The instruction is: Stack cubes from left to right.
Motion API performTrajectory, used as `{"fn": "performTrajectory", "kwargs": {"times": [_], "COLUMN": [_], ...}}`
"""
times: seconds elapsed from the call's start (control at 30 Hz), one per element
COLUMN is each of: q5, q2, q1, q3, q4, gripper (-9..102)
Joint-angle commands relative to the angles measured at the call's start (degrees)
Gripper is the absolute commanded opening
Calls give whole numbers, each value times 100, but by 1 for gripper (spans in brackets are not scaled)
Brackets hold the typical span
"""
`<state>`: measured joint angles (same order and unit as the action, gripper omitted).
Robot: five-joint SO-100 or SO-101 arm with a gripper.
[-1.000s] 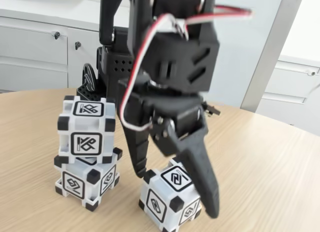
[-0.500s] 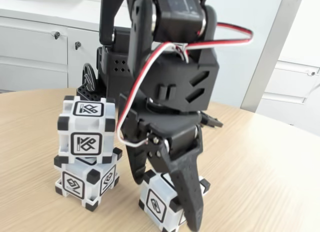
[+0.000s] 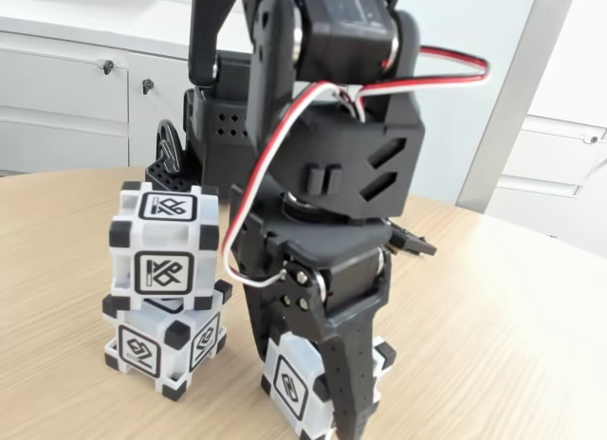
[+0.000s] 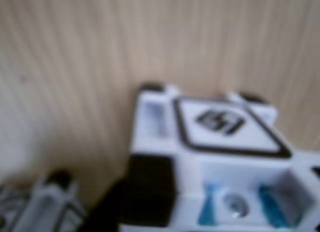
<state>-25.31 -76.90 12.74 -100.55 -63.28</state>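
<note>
While two glyph-marked cubes are sitting stacked, the gripper is straddling a third cube, fingers apart.

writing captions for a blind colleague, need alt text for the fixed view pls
A black robot arm reaches down with its end effector straddling a white cube on a wooden table. To the left in this view, two more white cubes with black corners stand stacked, the top cube on the bottom cube. White cabinets fill the background.
</note>
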Motion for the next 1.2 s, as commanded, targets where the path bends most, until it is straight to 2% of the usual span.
{"fn": "performTrajectory", "kwargs": {"times": [0.0,0.43,1.17], "q5": [26,272,1090], "q2": [-26,-193,-3094], "q1": [26,44,158], "q3": [176,176,70], "q4": [-35,-88,-97], "gripper": [26,20,20]}}
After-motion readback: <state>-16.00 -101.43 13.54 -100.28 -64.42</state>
